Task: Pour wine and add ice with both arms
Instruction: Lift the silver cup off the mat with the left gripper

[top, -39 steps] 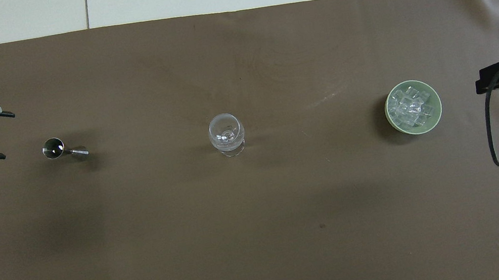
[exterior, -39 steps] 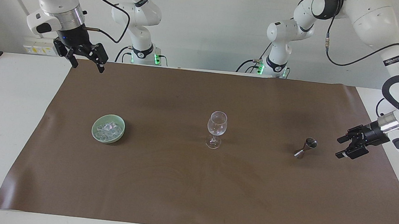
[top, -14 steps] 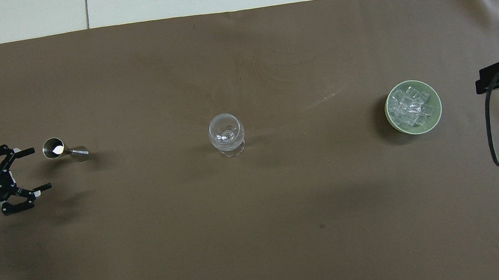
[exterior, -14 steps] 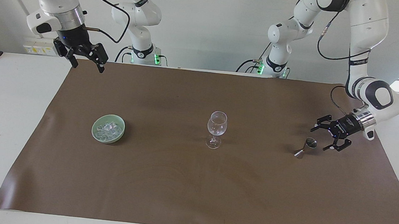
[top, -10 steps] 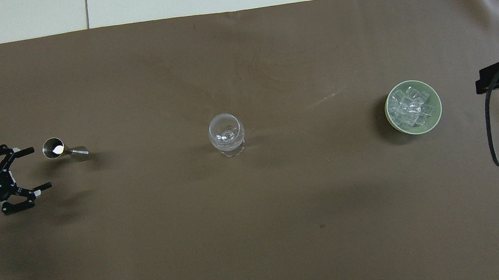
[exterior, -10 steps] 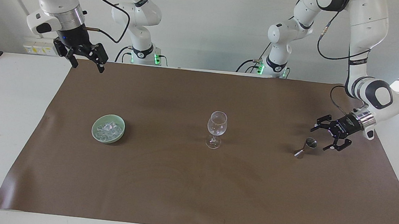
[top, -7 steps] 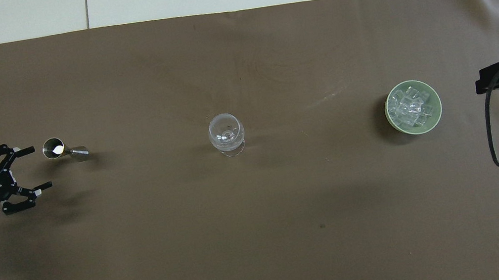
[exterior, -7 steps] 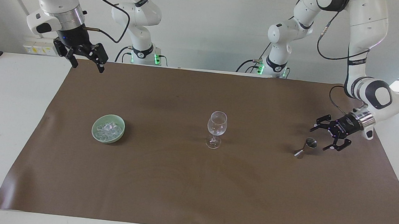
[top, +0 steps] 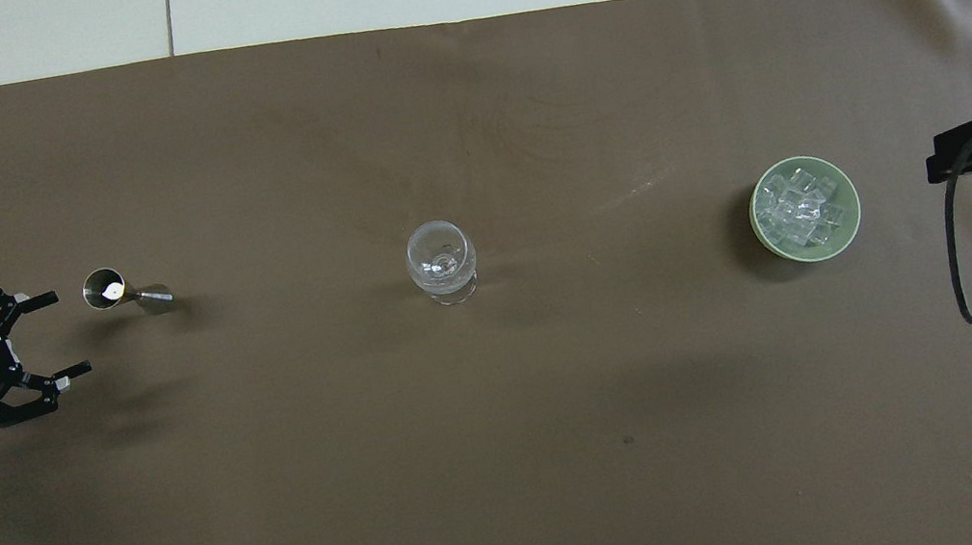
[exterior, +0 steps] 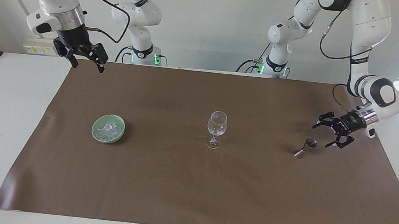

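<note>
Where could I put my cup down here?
Bare mat lies between the bowl of ice and the glass, and along the edge farthest from the robots. It's tight only by the jigger, beside the open left gripper.

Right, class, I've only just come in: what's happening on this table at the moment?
Nothing is held yet. The left gripper hangs open, low beside the small metal measuring cup at its end of the brown mat, not touching it. The empty wine glass stands upright mid-table, and the ice sits heaped in a green bowl toward the right arm's end. The right gripper waits open, raised over the mat's edge.
</note>
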Robot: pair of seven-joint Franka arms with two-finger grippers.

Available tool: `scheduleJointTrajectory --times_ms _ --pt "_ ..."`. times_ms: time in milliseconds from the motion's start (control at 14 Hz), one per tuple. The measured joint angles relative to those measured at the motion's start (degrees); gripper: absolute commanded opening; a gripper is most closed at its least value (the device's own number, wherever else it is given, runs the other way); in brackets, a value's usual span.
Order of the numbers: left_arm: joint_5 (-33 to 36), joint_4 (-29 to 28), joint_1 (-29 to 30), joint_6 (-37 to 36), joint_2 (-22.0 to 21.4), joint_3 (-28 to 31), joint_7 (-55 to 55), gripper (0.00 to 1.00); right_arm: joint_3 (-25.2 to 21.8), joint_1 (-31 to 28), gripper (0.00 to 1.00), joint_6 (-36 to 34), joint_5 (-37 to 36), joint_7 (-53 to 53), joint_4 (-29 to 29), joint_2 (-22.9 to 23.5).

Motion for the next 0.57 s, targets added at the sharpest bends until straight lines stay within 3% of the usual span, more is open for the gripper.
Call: scheduleJointTrajectory --times_ms 571 --pt "-2.9 2.79 -1.6 1.36 5.59 -0.19 2.97 1.0 0.0 0.0 1.0 0.0 0.0 0.0 0.0 0.0"
